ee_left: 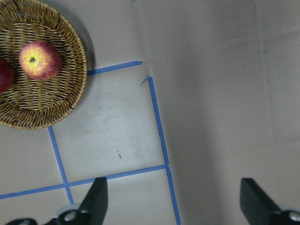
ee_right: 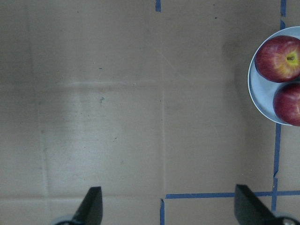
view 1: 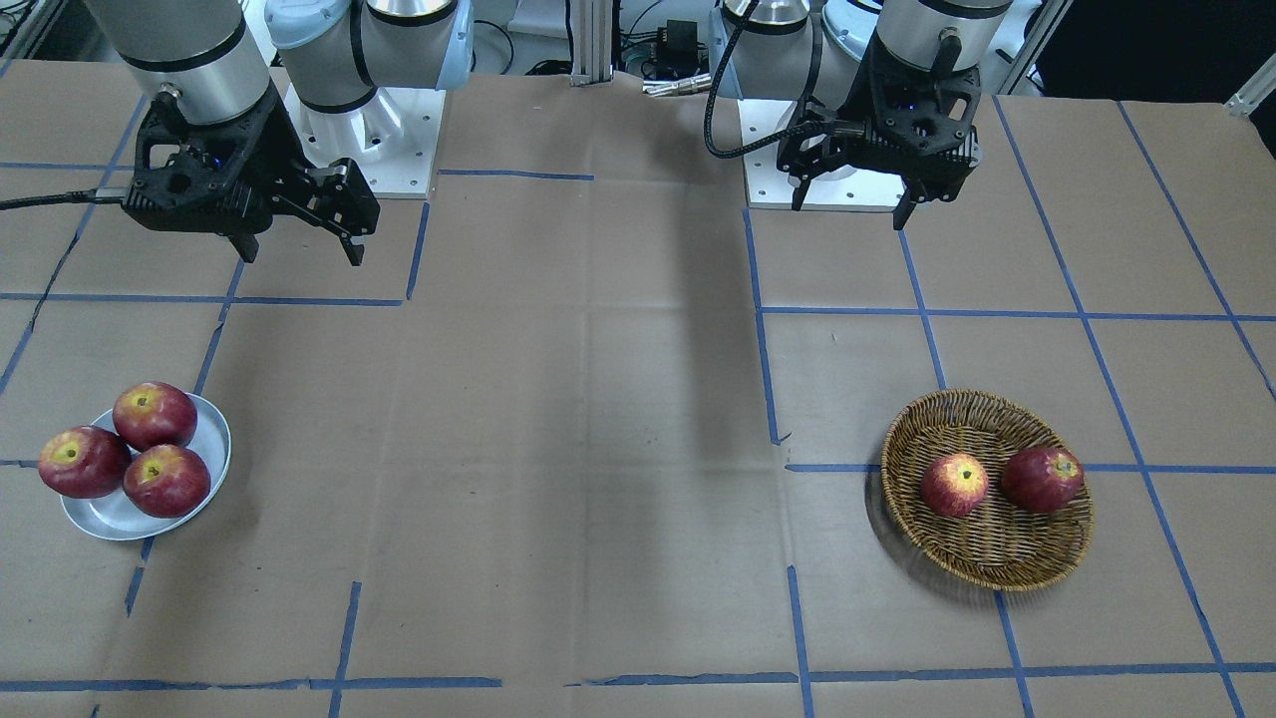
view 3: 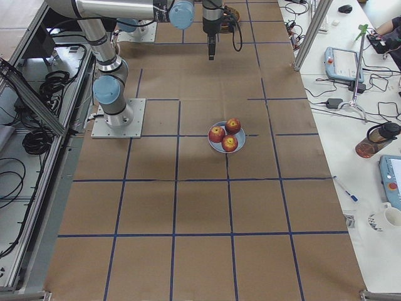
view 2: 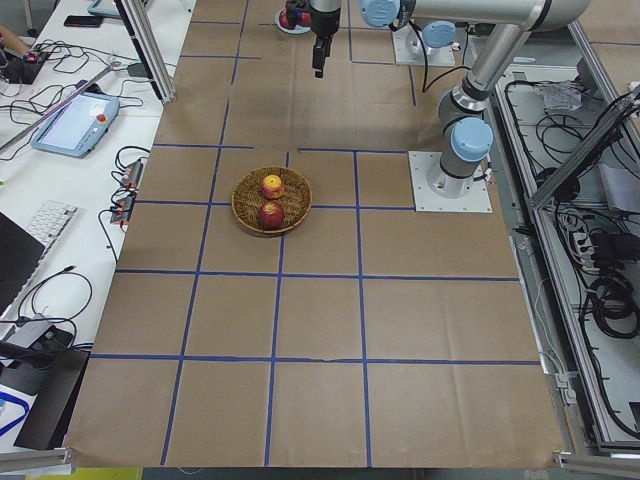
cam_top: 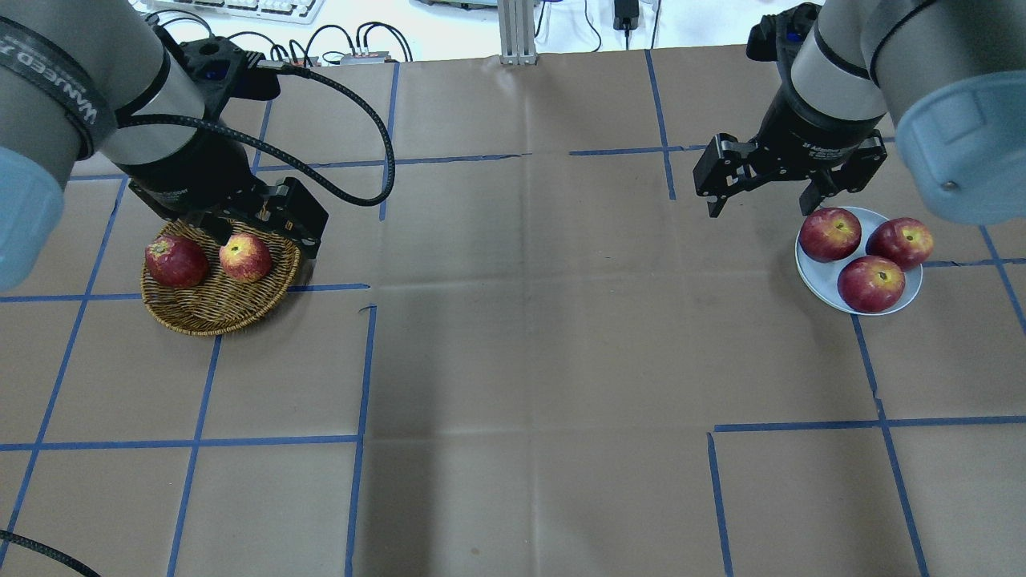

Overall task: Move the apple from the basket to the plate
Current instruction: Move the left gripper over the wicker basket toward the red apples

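The apple (view 1: pixel 954 485), red with a yellow-orange blush, lies in the wicker basket (view 1: pixel 987 570) beside a darker red apple (view 1: pixel 1043 479). It also shows in the overhead view (cam_top: pixel 245 257) and the left wrist view (ee_left: pixel 41 60). My left gripper (view 1: pixel 850 211) is open and empty, high above the table on the robot's side of the basket (cam_top: pixel 216 316). The pale plate (view 1: pixel 110 524) holds three dark red apples (view 1: pixel 166 481). My right gripper (cam_top: pixel 758 210) is open and empty, raised beside the plate (cam_top: pixel 816 284).
Brown paper with blue tape lines covers the table (cam_top: pixel 529 336). The arm bases (view 1: pixel 837 150) stand on white mounts at the robot's side. Tablets and cables (view 3: pixel 341 63) lie off the table's far edge.
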Robot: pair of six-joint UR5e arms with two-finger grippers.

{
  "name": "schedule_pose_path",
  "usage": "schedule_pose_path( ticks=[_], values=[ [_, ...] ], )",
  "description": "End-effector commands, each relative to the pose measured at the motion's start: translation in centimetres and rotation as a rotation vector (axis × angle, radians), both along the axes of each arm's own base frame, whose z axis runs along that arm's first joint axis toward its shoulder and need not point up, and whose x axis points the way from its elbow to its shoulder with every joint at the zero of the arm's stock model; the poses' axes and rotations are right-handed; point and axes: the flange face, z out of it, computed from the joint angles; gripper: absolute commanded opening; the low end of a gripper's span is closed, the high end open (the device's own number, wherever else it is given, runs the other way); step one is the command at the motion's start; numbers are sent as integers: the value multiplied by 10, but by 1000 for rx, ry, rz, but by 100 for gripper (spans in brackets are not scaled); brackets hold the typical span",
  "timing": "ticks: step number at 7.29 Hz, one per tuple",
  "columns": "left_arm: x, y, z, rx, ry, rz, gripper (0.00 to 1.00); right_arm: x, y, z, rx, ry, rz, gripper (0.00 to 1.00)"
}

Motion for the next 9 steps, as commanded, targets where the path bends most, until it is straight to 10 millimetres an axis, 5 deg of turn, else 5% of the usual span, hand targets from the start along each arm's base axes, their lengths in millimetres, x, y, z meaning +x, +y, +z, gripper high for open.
schedule_pose_path(
  ticks=[1, 4, 8, 9],
  values=[
    [0, -1, 1, -2, 1, 0, 99, 0, 0, 0, 1, 0, 0, 100],
    [3, -1, 18, -37, -5, 5, 99, 0, 0, 0, 0, 0, 0, 100],
    [2, -8, 9, -31, 1, 20, 99, -1, 0, 0, 1, 0, -1, 100],
    [3, -17, -7, -38, -3, 35, 99, 0, 0, 0, 1, 0, 0, 100]
  ],
)
